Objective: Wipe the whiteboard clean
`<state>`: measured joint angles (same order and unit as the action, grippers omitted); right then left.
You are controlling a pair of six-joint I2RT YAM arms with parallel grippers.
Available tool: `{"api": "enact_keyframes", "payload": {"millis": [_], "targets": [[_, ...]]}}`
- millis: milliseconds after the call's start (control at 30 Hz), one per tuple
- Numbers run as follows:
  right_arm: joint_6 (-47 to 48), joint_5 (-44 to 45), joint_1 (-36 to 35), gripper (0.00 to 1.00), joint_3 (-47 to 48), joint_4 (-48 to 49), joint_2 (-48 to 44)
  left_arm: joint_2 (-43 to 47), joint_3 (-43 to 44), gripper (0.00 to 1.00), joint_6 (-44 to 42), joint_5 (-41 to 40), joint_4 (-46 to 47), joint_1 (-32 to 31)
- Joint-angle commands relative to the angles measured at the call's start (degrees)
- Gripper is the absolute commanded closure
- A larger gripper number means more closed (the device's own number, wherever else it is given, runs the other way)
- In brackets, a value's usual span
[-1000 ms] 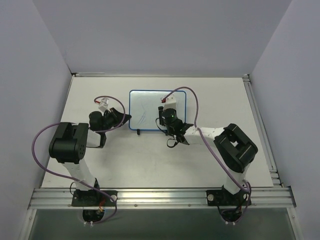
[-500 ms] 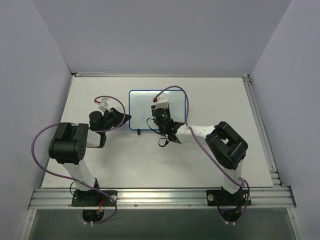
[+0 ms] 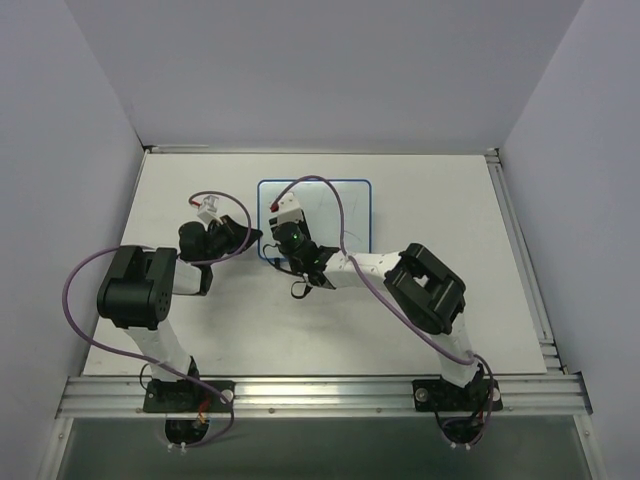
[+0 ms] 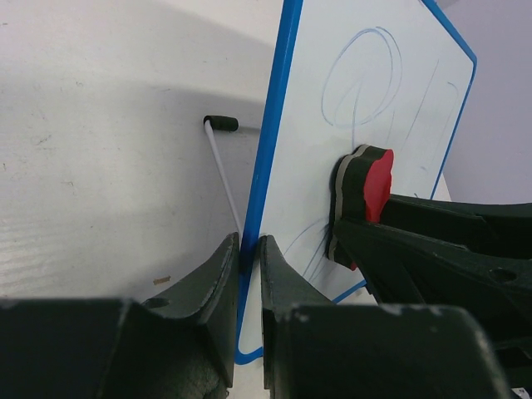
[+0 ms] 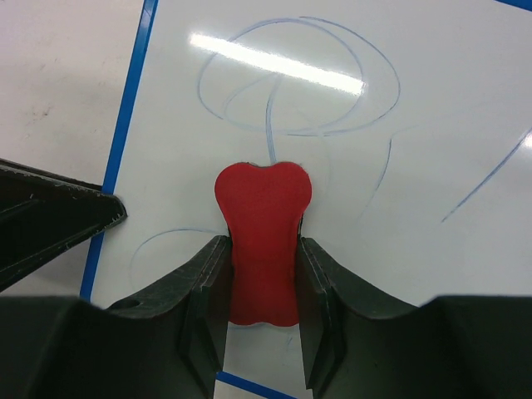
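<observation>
Though faint blue scribbles [image 5: 291, 91] show across its face, the whiteboard [image 3: 352, 205] is under the eraser [image 5: 263, 199]. Item sits at the far middle of the tabletop [image 3: 450, 300], blue-rimmed, propped on a thin wire leg with a black foot [image 4: 221, 123].

Eraser: red, small, flat against the board near its left rim, held by the right gripper [image 5: 263, 246], jaws pressed onto its sides.

Left gripper [image 4: 249, 249]: jaws pinching the board's left rim, apparently to steady it.

Step in hand, by judgement: wiping, partway. In the right wrist view, loops and strokes lie unwiped above and to the right of the eraser.

Next move calls for: passes across the looped marks with even pressure, the rim hold kept so the board neither slides nor tips.

Edges and room: the left gripper stands just beside the eraser, so leftward travel is short. Rightward and toward the far rim the face is open. Bare tabletop lies around the board, and the side walls [image 3: 90, 120] are well apart.
</observation>
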<state>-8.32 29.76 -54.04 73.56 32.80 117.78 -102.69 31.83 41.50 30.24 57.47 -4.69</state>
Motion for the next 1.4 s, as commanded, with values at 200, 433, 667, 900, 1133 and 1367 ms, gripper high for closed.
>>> {"api": "enact_keyframes", "payload": {"millis": [200, 433, 667, 900, 1133, 1367], "targets": [[-1.9, 1.6, 3.1, 0.98, -8.1, 0.2, -4.0, 2.5, 0.2, 0.98, -1.2, -0.8, -0.3, -0.5], [-4.3, 3.1, 8.2, 0.98, -19.2, 2.6, -12.6, 2.2, 0.3, 0.98, -1.6, -1.0, -0.7, -0.5], [-5.1, 4.3, 13.0, 0.98, -28.2, 4.8, -19.3, 2.2, 0.5, 0.98, -1.9, -1.1, -1.1, -0.5], [-4.9, 3.5, 13.6, 0.98, -28.6, 5.2, -19.1, 2.3, 0.5, 0.97, -2.0, -1.2, -1.4, -0.6], [-2.9, 4.8, 5.4, 0.98, -21.0, 4.6, -12.3, 2.3, 0.7, 0.98, -2.1, -1.2, -1.7, -0.6], [-2.8, 3.9, 1.4, 0.98, -13.9, 3.2, -6.9, 2.7, 0.6, 0.98, -2.3, -1.2, -2.0, -0.6]]}}
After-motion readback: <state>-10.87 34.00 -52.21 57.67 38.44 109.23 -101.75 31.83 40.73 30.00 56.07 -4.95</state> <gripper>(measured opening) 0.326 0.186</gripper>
